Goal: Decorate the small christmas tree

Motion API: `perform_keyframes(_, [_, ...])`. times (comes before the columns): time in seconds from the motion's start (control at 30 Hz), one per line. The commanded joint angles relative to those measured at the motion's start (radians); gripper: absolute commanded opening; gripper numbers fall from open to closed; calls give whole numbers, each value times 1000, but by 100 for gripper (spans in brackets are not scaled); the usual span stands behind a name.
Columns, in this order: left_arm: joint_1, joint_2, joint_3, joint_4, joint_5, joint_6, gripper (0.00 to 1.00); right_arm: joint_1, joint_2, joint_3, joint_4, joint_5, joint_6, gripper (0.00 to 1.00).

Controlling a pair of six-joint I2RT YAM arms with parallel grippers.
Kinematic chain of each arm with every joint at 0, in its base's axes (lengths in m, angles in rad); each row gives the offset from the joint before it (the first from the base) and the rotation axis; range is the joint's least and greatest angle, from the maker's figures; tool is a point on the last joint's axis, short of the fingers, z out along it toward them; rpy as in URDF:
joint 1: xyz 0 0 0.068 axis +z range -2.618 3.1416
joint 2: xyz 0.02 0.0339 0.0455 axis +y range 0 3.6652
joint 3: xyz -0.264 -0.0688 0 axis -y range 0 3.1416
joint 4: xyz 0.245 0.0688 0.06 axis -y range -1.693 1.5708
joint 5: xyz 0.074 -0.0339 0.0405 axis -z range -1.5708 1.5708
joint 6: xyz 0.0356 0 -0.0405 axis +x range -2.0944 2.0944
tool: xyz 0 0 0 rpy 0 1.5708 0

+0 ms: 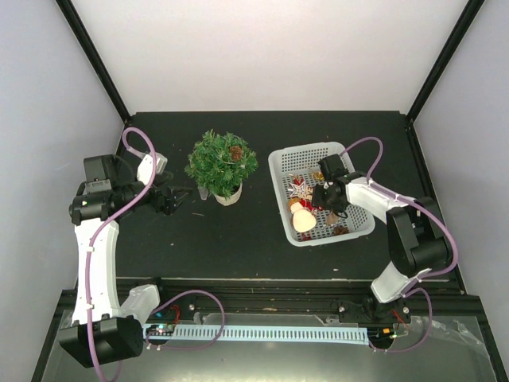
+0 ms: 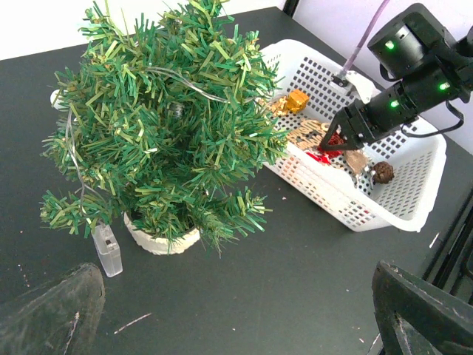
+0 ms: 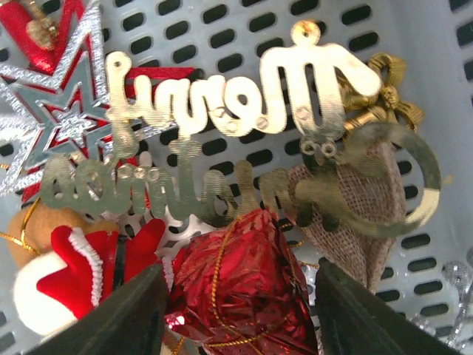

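The small christmas tree (image 1: 221,161) (image 2: 162,126) stands in its white pot (image 2: 159,238) at the table's middle, a pine cone (image 1: 236,150) on its top and a thin wire (image 2: 185,81) strung through it. My left gripper (image 1: 181,196) (image 2: 236,314) hovers open and empty just left of the tree. My right gripper (image 1: 328,205) (image 2: 334,140) (image 3: 240,310) reaches down into the white basket (image 1: 280,159) (image 2: 392,214). It stands open astride a red foil ornament (image 3: 244,288); the left finger is at its edge and the right finger is a little off it.
In the basket lie a gold "Merry Christmas" sign (image 3: 222,96), a silver-and-red star (image 3: 52,111), a red-and-white plush figure (image 3: 66,274), a burlap piece (image 3: 355,214), a gold gift box (image 2: 297,100) and a pine cone (image 2: 382,173). A clear battery case (image 2: 107,249) sits by the pot.
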Motion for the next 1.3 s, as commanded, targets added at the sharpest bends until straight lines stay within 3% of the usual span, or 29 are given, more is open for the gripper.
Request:
perform_keyframes(0.0, [5,-5,34,-18,7,14,99,-7,-12,-10,30,-16,-6,51])
perform_keyframes(0.17, [5,-8,34,-19,3,13,99,-7,-63,-20,9,-11,-12,33])
perform_keyframes(0.43, [5,-16,33,-16,-8,7,99,2,-173,-7,-62,13,-32,32])
perform_keyframes(0.57, [5,-19,43,-11,-49,1,99,68,-247,70,-125,51,-41,32])
perform_keyframes(0.73, [10,-21,42,36,-118,-63,99,235,-254,313,-214,85,-46,32])
perform_keyframes(0.97, [61,-11,31,86,-169,-127,99,488,-79,766,-311,136,-117,32])
perform_keyframes(1.27, [157,49,-32,138,-70,-148,99,588,150,1043,-229,78,-202,32])
